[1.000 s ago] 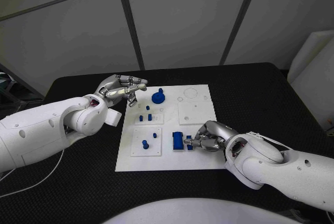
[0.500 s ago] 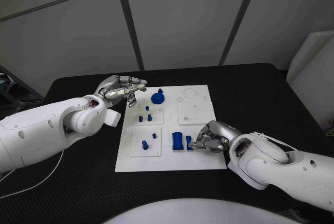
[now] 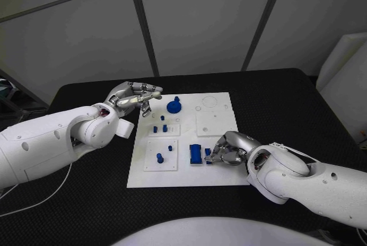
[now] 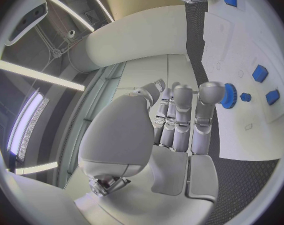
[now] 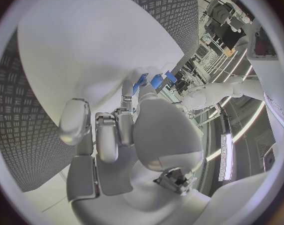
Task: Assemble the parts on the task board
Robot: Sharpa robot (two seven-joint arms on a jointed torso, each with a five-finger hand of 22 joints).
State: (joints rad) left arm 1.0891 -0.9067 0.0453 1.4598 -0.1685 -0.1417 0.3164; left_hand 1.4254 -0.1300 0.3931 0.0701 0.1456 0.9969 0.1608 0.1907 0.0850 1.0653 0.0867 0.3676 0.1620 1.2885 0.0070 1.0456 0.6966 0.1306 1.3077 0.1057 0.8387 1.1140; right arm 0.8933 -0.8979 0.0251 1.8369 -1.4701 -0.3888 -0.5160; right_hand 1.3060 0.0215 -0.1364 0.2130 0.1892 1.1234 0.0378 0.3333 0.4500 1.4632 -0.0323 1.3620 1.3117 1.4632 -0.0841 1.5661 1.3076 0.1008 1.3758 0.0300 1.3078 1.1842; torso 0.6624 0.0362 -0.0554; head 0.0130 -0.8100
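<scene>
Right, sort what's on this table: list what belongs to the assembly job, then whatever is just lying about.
Belongs to the job:
- task board
- blue gear-like part at the board's far end
- small blue pegs
- blue blocks by the right hand

Just lying about:
- white cable on the black table

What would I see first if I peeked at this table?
Two big white robot arms reach over a white task board in the middle of the black table. The right hand has its fingers down at a small blue piece near the board's front edge, beside a bigger blue block. The left hand sits at the board's far left corner, fingers curled, close to a round blue gear-like part.
</scene>
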